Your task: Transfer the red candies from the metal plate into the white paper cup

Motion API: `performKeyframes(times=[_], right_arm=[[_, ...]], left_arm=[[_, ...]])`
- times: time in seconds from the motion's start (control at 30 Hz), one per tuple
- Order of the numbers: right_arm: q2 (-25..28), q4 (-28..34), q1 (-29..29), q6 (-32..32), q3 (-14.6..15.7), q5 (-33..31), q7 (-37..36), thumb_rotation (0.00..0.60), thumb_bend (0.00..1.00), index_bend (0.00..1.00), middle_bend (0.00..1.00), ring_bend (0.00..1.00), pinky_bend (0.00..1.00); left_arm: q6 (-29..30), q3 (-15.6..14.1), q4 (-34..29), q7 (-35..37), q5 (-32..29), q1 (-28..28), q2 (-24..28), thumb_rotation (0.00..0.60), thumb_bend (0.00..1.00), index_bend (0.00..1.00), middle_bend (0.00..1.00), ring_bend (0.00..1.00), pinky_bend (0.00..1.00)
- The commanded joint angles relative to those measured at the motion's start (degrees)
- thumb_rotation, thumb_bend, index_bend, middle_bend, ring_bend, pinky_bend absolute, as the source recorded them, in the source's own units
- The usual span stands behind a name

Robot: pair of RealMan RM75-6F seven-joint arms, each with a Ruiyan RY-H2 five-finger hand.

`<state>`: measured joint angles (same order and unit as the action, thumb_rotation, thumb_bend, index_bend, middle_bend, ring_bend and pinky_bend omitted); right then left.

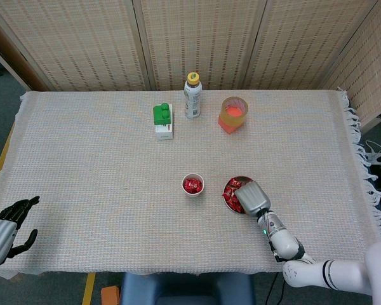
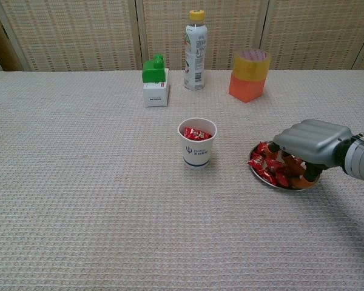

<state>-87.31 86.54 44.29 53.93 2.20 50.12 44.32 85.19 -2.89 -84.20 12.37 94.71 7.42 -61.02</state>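
Metal plate laid flat, near right; red candies heaped inside. Right hand lowered over plate, fingers curled among candies; grasp indeterminable. Paper cup upright, left of plate, candies inside. Left hand at near-left edge, fingers spread.

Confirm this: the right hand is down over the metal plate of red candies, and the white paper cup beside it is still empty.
Not empty: the white paper cup already holds red candies, as the chest view shows. The right hand is indeed over the metal plate.

The light is bright and even in both views. Shadows are soft and small. Everything looks sharp, with no glare.
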Motion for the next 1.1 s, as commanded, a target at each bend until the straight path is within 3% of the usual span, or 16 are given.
performKeyframes(times=[0.03, 0.6, 1.1], right_arm=[[-0.1, -0.2, -0.1, 0.5, 0.0, -0.1, 0.4, 0.6, 0.32, 0.45, 0.71, 0.79, 1.0], [-1.2, -2.2, -0.4, 0.4, 0.1, -0.1, 1.3, 0.6, 0.35, 0.52, 0.73, 0.82, 1.0], [-1.6, -2.9, -1.3, 1.7, -0.3, 0.7, 1.9, 0.6, 0.43, 0.72, 0.79, 0.86, 1.0]], left_arm=[[0.0, 0.0, 0.0, 0.0, 0.0, 0.0, 0.0, 0.6, 0.47, 0.0, 0.15, 0.12, 0.23], [-0.1, 0.0, 0.1, 0.1, -0.1, 0.1, 0.0, 0.6, 0.47, 0.0, 0.15, 0.12, 0.25], [0.0, 0.0, 0.2, 0.1, 0.0, 0.0, 0.0, 0.6, 0.47, 0.0, 0.15, 0.12, 0.26]])
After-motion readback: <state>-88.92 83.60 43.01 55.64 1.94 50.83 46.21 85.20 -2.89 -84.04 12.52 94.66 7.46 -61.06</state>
